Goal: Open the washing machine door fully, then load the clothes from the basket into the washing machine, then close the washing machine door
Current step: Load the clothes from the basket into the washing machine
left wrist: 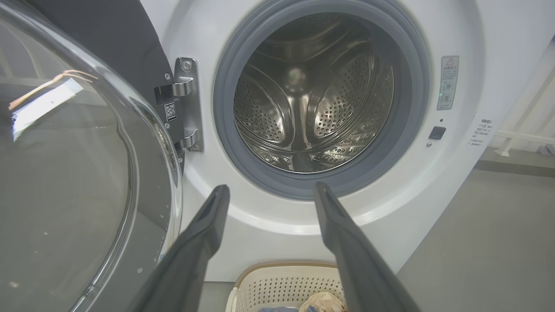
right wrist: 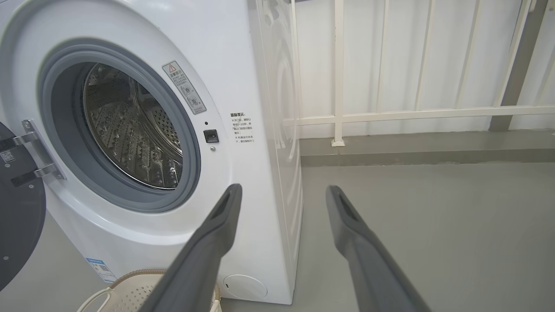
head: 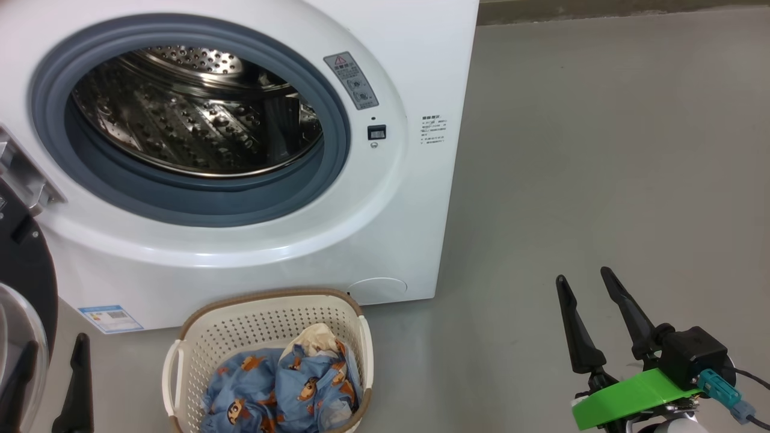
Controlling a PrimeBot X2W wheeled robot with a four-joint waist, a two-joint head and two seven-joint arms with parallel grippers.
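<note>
Two claws, both spread and pinching nothing: the left claw (left wrist: pixel 271 188) points at the drum (left wrist: pixel 303 95), and the right claw (head: pixel 583 275) hangs over the grey floor (head: pixel 601 150). One cream, brown-rimmed basket (head: pixel 271 294) sits just before the washer, holding the clothes (head: pixel 283 379), a blue bear-print heap with some cream cloth; how many pieces I cannot tell. One black-rimmed glass washing machine door (left wrist: pixel 65 173) stands swung open at the left. Behind it is one white washing machine (head: pixel 409 72).

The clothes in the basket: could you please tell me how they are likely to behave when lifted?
The clothes lie crumpled in soft folds, so they are probably floppy and would drape from a pinch. They look like thin fabric, so likely light. Bunched together in the basket, one may drag another along.
</note>
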